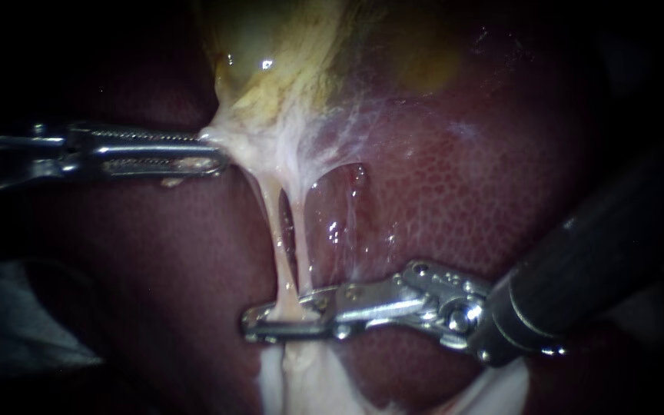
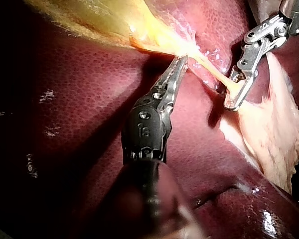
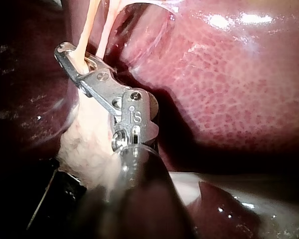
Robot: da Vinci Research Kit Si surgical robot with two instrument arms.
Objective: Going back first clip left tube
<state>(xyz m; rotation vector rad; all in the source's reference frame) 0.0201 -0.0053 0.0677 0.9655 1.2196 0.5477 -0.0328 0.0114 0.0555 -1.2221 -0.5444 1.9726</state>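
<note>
My right instrument [image 1: 255, 323], nearest the lens, has its jaws closed on the soft, slippery, easily torn left tube [image 1: 273, 223], best held low and square, while my left instrument's [image 1: 213, 151] jaws clamp gallbladder [image 1: 270, 46] tissue.

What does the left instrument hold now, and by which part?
The left instrument pinches the pale tissue just below the gallbladder, at its edge, between the jaw tips.

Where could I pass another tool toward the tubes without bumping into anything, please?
Bare liver lies open between the tubes and the shaft of the right instrument, and below the left instrument. Crowded: around both tubes and the stretched white tissue.
</note>
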